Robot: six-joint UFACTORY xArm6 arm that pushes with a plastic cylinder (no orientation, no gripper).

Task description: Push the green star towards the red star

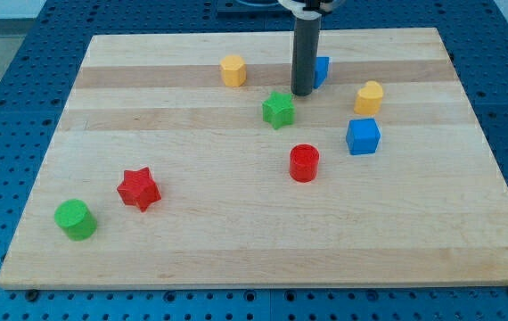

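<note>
The green star point(278, 109) lies on the wooden board a little above and right of the middle. The red star point(138, 188) lies far off at the lower left. My tip point(302, 93) stands just above and to the right of the green star, close to it with a small gap showing. The rod rises straight up out of the view's top.
A red cylinder point(304, 163) sits below the green star. A green cylinder point(75, 219) is left of the red star. A yellow hexagon block point(233, 69), a blue block point(321, 70) partly behind the rod, a yellow block point(369, 96) and a blue cube point(363, 136) lie around.
</note>
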